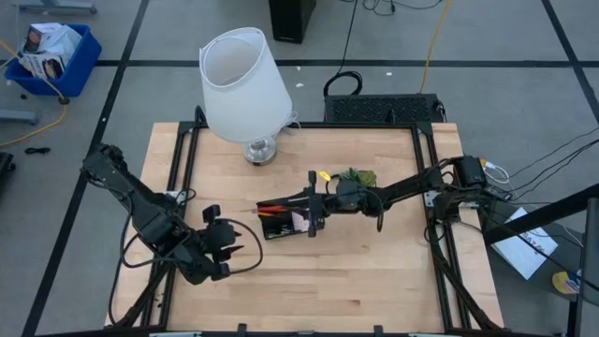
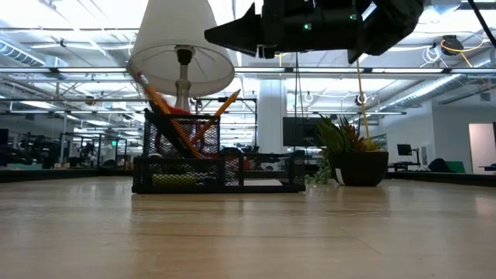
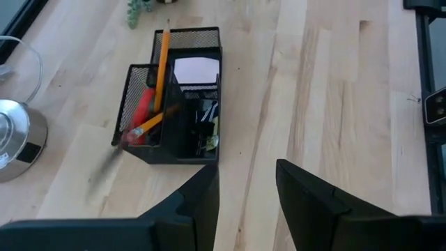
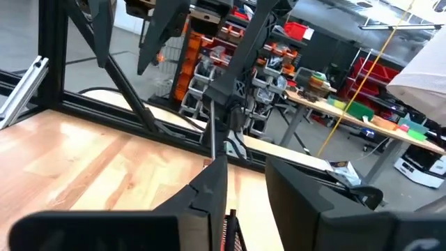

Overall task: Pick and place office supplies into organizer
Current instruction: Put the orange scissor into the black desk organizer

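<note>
Black wire-mesh divided organizer (image 1: 288,221) mid-table, already holding orange-yellow pencils (image 3: 162,66), red-handled scissors (image 3: 143,111) and square pink sticky-note pad (image 3: 196,70); no loose supplies visible on wooden tabletop (image 1: 374,271), so probably near done. Right gripper (image 1: 312,211) raised over organizer, narrow gap, apparently empty; left gripper (image 1: 217,245) parked near front-left, partly open, empty. Low and left wrist views showing pencils leaning upright; left wrist view alone showing compartments.

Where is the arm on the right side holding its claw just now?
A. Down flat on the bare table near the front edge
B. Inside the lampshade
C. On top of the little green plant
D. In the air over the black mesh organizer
D: from above, the right gripper sits over the black organizer, and the table-level view shows it hanging in the air above the organizer, not touching it.
</note>
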You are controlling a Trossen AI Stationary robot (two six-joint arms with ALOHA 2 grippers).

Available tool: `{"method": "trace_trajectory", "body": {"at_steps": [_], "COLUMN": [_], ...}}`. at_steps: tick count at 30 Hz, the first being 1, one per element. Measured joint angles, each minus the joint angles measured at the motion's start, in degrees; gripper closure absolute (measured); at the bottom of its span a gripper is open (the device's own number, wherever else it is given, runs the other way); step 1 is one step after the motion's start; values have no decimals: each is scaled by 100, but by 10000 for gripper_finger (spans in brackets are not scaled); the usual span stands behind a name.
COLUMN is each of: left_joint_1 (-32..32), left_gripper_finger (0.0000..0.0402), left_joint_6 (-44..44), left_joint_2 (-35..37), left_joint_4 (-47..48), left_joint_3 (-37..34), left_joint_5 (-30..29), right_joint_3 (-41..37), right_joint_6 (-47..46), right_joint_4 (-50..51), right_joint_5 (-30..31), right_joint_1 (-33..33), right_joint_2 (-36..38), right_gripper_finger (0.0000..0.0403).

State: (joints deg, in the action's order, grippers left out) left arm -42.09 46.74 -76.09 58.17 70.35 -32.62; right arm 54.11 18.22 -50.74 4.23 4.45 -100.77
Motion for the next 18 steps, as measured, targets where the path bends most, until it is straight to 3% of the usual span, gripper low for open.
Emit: {"method": "trace_trajectory", "body": {"at_steps": [10,18], "left_joint_1": [0,37], "left_gripper_finger": [254,254], "left_joint_6": [-157,-160], "left_joint_2": [0,0], "left_joint_4": [23,21], "left_joint_3": [0,0], "left_joint_5": [-386,-454], "right_joint_3": [0,0], "right_joint_6": [-545,-716], "right_joint_4": [714,802], "right_joint_5": [17,17], "right_joint_1": [90,202], "right_joint_2": [-2,-2], "right_gripper_finger": [282,284]}}
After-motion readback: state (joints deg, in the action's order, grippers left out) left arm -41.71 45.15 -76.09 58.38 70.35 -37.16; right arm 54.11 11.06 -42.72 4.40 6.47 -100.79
